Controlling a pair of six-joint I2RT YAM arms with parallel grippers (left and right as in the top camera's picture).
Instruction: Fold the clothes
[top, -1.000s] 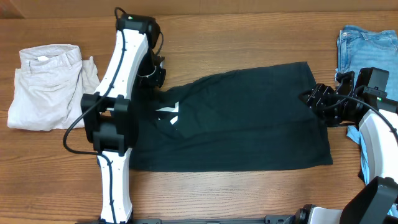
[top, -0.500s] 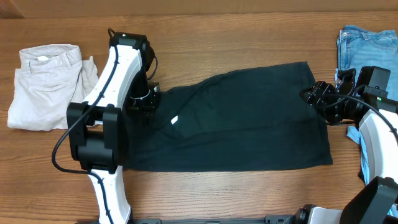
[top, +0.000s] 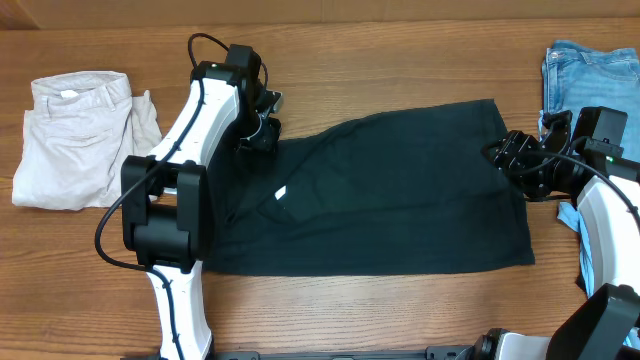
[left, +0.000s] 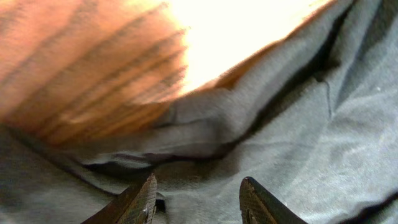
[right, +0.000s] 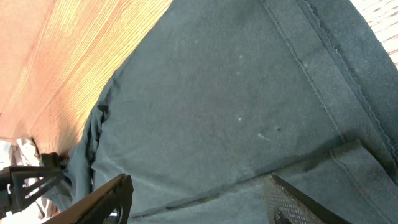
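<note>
Across the middle of the wooden table (top: 380, 50), overhead, the black T-shirt (top: 400, 200) lies as a flat, roughly rectangular sheet, the left gripper (top: 262, 135) at its upper-left corner and the right gripper (top: 508, 158) at its right edge. Only the wrist views show texture: soft rumpled folds beneath the left's parted, empty fingers (left: 140, 199), and matte weave and a stitched hem beneath the right's wide-spread, empty ones.

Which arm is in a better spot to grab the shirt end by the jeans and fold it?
Probably the right: the right gripper sits open at that end of the T-shirt, by the jeans; the left gripper is at the far end.
</note>
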